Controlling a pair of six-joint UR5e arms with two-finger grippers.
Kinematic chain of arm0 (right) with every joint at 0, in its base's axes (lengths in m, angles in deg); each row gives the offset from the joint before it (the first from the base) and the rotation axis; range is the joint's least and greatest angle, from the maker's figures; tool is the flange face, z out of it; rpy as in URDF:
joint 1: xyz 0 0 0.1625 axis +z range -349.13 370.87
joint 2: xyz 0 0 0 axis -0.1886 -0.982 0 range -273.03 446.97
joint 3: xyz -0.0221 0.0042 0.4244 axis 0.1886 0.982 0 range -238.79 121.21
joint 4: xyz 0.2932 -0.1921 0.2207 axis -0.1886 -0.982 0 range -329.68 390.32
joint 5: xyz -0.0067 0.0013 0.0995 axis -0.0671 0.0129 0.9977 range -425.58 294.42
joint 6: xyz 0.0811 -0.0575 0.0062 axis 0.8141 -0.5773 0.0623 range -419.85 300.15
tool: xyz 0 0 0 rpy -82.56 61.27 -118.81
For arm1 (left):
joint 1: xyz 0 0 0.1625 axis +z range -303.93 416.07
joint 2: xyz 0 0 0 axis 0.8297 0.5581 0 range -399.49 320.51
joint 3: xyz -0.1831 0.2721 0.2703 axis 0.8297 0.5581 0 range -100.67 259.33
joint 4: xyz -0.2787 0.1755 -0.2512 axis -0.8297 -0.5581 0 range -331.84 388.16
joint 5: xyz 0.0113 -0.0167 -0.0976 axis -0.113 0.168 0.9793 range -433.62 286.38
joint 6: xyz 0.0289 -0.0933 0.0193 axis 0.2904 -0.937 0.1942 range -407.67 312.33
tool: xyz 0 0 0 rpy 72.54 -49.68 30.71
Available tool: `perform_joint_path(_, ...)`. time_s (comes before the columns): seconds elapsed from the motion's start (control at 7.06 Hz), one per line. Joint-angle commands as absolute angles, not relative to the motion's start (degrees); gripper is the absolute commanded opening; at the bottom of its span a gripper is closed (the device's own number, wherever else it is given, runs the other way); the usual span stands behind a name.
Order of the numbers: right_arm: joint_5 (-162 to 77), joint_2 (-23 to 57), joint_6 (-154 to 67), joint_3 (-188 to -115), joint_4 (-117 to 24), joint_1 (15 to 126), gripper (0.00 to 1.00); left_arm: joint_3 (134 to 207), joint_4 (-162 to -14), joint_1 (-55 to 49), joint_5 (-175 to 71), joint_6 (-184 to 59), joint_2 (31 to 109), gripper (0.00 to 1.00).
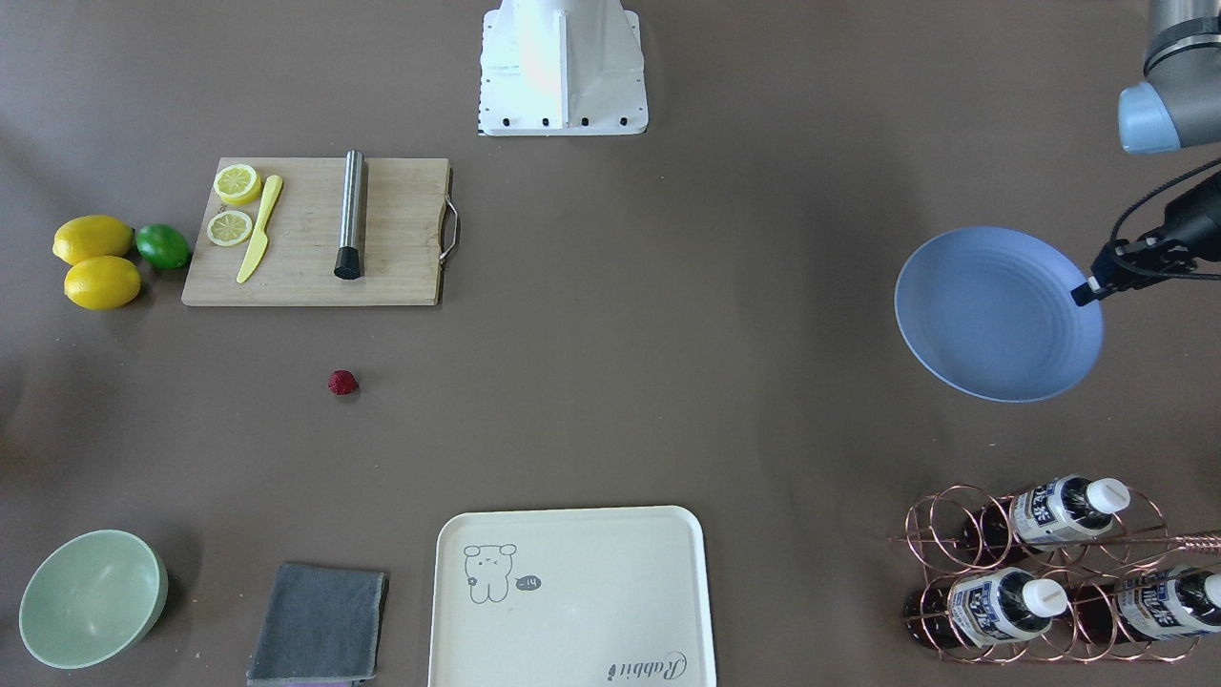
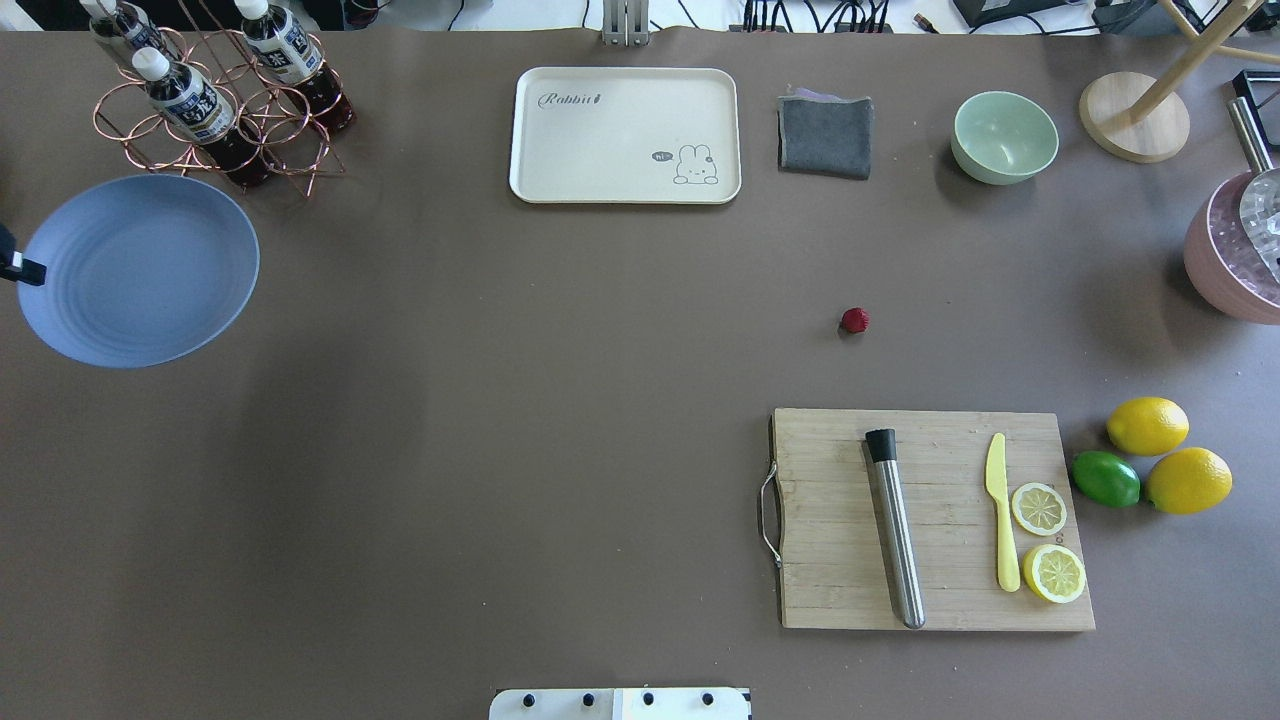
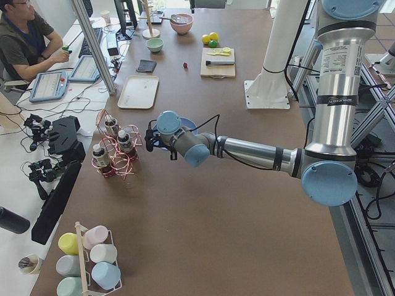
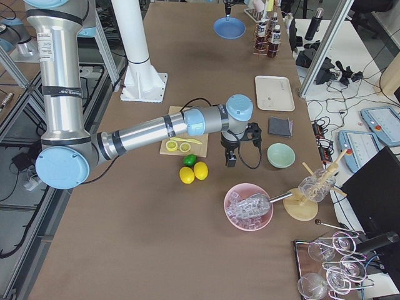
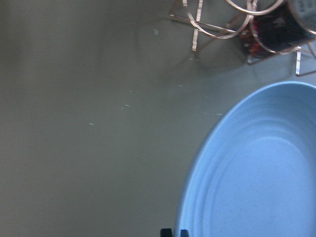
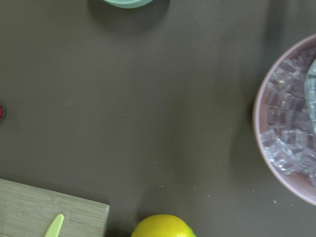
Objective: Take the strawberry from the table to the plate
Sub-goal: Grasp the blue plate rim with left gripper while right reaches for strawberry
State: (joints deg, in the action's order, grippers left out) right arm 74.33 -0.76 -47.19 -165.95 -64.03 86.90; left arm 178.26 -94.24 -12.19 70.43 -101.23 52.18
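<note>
Strawberry [image 2: 854,320] sits on the table [image 2: 560,400], right of centre, just beyond the far edge of the cutting board [image 2: 930,520] and well apart from the plate [image 2: 140,270] at the far left. Left gripper [image 1: 1084,293] is narrow, pinched on the plate's rim. Right gripper [image 4: 230,161] hangs over the table near the lemons [image 4: 200,170], wide open.

The strawberry [image 2: 854,320] is ringed by bare surface [image 2: 500,400]; only the board [image 2: 930,520] is found near it, on the robot's side. A broad bare band is left from there to the plate [image 2: 140,270]. The plate is crowded by the rack [image 2: 215,110] on its far side and by the left arm [image 1: 1188,95] at its outer rim.
</note>
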Motion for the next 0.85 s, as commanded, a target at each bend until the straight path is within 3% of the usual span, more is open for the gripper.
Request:
perform_joint_path(0.0,73.5,1.1,-28.4,-165.6,-52.6,77.2,1.00,184.1,-94.3,-4.5,67.9,-114.7,55.8,0.00)
perform_joint_path(0.28,65.6,7.5,-16.0,-163.5,-49.2,66.3,1.00,184.3,-94.3,5.4,60.5,-126.4,62.9,0.00)
perform_joint_path(0.71,59.0,16.5,-12.0,-156.3,-49.2,59.7,1.00,183.7,-94.3,14.6,51.8,-132.5,67.3,0.00)
